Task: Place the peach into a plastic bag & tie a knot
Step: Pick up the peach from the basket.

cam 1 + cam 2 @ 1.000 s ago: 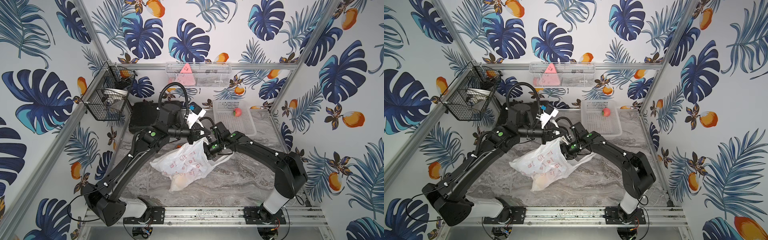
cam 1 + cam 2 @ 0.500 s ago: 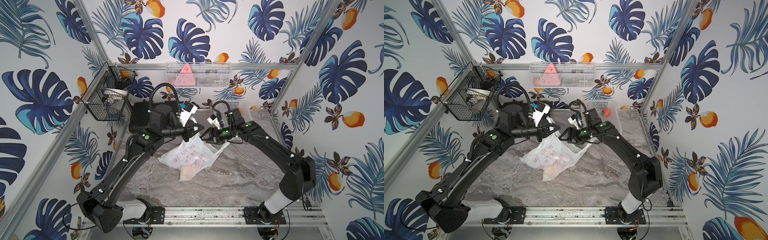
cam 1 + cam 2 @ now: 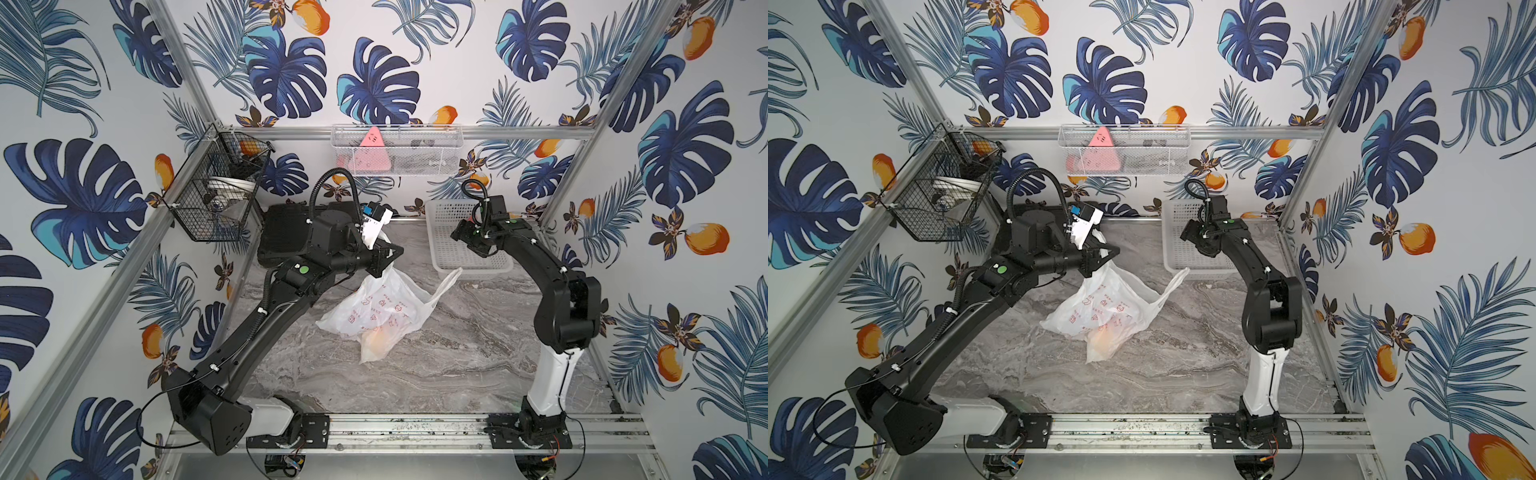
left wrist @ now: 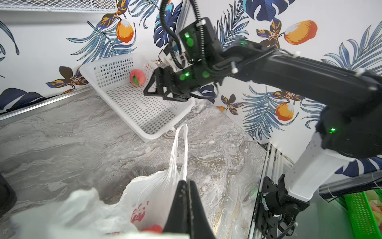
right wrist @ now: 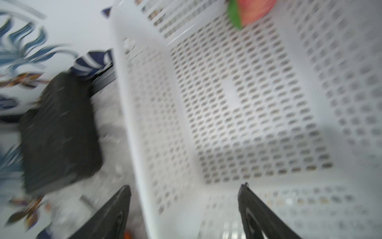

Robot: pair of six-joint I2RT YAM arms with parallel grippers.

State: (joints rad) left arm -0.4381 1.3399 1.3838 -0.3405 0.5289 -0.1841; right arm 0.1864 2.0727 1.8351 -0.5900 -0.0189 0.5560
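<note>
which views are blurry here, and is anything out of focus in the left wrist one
Right wrist view: smeared throughout, the white basket holes streaked, the right fingers soft-edged. Left wrist view: the far basket is sharp, but the plastic bag near the lens is out of focus. Both top views: sharp and evenly lit.

Black arms (image 3: 266, 320), white base links (image 3: 555, 374), corrugated cables (image 3: 332, 176).

The plastic bag (image 3: 374, 311) at the middle of the table (image 3: 457, 374), a peach (image 3: 378, 340) inside it, the perforated basket (image 3: 451, 257) behind it to the right, another peach (image 4: 137, 77) in that basket's far corner, a black case (image 3: 282, 232) back left
</note>
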